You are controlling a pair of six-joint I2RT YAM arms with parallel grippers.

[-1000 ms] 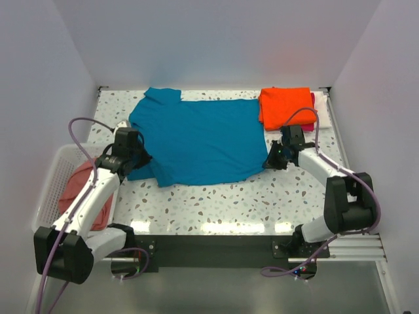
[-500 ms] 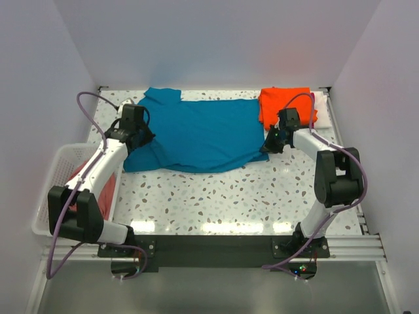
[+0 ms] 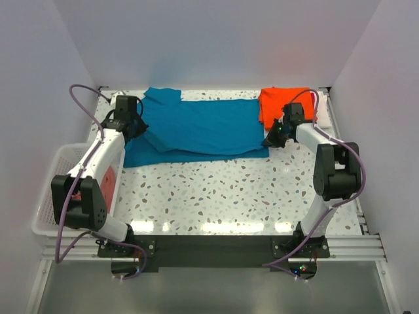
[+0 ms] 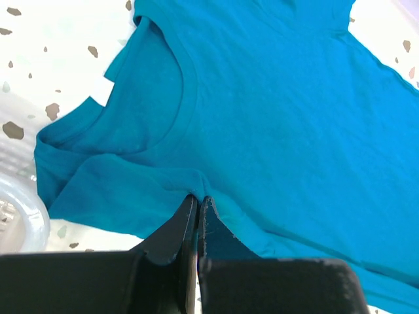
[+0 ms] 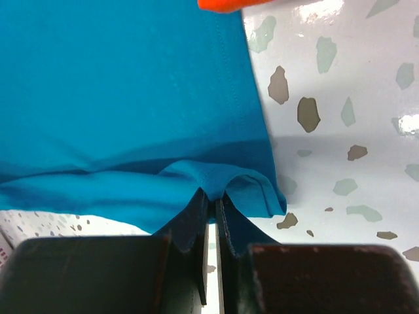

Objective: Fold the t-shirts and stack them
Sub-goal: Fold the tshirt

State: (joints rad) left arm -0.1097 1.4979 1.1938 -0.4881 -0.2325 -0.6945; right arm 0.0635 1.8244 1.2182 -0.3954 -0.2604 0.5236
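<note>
One container is showing in the top view: the white lattice basket (image 3: pixel 47 196), sitting just beside the left edge of the speckled table (image 3: pixel 229 190). It is holding a bunched salmon-pink t-shirt (image 3: pixel 109 185), and the left arm is crossing above it and hiding most of the cloth.

Out on the table, the teal-blue t-shirt (image 3: pixel 203 127) is lying across the far half, with its long axis running left to right. The neckline is sitting at the left end, clear in the left wrist view, and the hem is pointing right, toward the folded orange t-shirt (image 3: pixel 278 104) in the far right corner. One sleeve is poking out toward the far left corner. The near edge is doubling over onto the body, so the shirt is reading as a long, narrow band, with a lower layer sticking out at the near left.

Now the hands. The left gripper (image 3: pixel 134 127) is hovering at the collar end. Its jaws are pressed together and pinching a raised ridge of teal cloth just below the neckline (image 4: pixel 198 203). The right gripper (image 3: pixel 272 140) is working the hem end, just beside the orange shirt. Its fingers are nipping a small hump of the teal hem between them (image 5: pixel 213 199). The left pinch is lifting the fabric well off the table, the right one only slightly.
</note>
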